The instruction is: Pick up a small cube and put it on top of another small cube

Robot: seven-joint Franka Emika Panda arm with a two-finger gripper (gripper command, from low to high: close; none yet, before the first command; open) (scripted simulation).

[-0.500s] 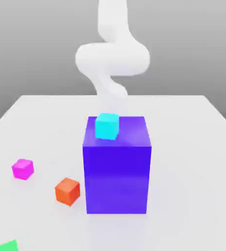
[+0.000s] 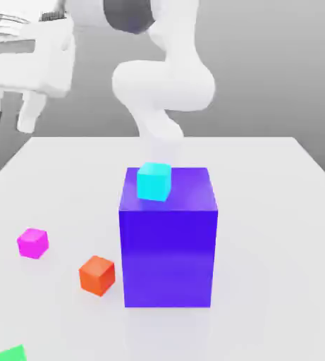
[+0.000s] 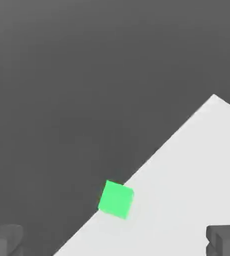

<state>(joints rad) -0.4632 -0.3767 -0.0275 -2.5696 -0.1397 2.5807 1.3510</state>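
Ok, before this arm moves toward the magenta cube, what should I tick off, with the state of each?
1. Jaws open and empty: ok. The gripper hangs high at the exterior view's left, its fingertips wide apart with nothing between them.
2. Magenta cube free to grasp: ok. It sits alone on the table, apart from the orange cube.
3. Gripper lined up over the magenta cube: not ok. The hand view looks at the green cube near the table edge.
4. Which small cube it goes on: cannot tell.
5. Cyan cube steady: ok. It rests on the blue-violet block.
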